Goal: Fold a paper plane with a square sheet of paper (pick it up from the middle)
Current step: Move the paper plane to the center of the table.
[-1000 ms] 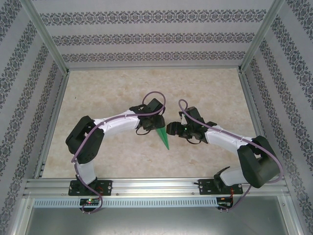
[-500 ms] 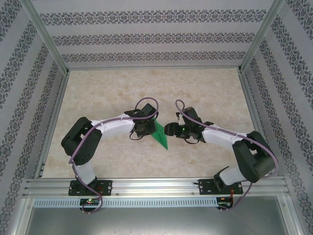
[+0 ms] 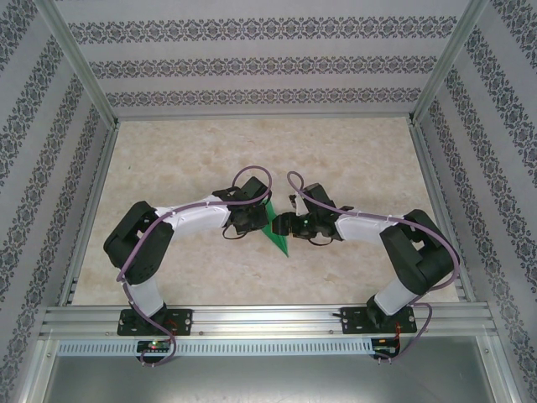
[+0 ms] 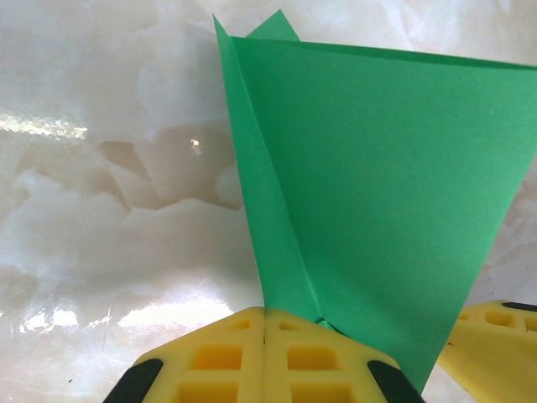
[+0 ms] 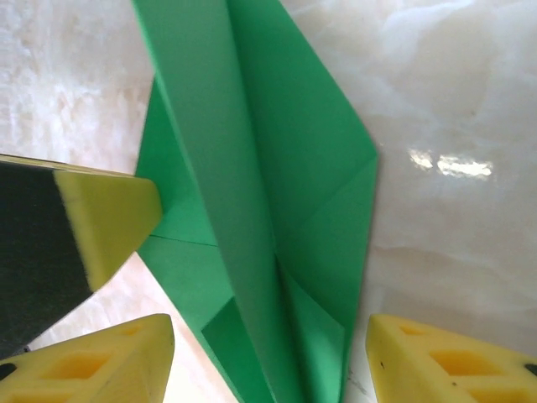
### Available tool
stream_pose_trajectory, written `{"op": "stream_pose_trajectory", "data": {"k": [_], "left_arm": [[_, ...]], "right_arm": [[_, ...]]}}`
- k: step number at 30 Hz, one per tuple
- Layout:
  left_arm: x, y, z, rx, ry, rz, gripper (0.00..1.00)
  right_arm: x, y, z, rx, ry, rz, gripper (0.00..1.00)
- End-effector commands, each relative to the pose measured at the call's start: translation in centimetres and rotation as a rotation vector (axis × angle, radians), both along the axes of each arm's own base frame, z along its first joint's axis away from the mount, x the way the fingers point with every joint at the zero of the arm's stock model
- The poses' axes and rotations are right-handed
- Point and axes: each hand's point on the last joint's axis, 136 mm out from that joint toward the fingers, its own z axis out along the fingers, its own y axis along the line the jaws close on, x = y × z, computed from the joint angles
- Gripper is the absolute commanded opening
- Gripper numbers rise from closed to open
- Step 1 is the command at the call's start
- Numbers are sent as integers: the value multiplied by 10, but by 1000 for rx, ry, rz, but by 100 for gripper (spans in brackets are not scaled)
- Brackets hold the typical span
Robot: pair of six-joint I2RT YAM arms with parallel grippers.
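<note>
The square sheet of paper is folded into a pointed bright green paper plane lying at mid-table between both arms. In the left wrist view the paper plane rises from my left gripper, whose yellow fingers are shut on its folded edge. From above, my left gripper sits at the paper's left side. My right gripper comes in from the right. In the right wrist view the right gripper is open, one finger either side of the creased paper plane, touching nothing.
The marble-patterned table top is ringed by aluminium rails and patterned walls. A fingertip of the left gripper shows at the left of the right wrist view, close to the paper.
My left gripper has closed onto the paper and shifted slightly left and down. The right arm has reached leftward, bringing its open fingers around the paper.
</note>
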Motion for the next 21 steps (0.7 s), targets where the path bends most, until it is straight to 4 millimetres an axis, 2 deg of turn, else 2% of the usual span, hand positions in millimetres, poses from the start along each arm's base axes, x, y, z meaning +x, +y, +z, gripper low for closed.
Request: {"op": "stream_pose_trajectory", "data": {"k": [1,9,14,21], "left_arm": [[6,-3,10,-35,-31,-1,5],[6,-2,10,-31,-32,-3,5],[7,-2,11,-30,-33,-4,5],[7,-2,12,-26,-33,-7,5]], "right_arm": [[5,16,13,49,-50,49,62],[-2,19,14,68,-56,72,56],[-5,19,10,50,-67,88,49],[-4,19,3,5,-89,101,44]]}}
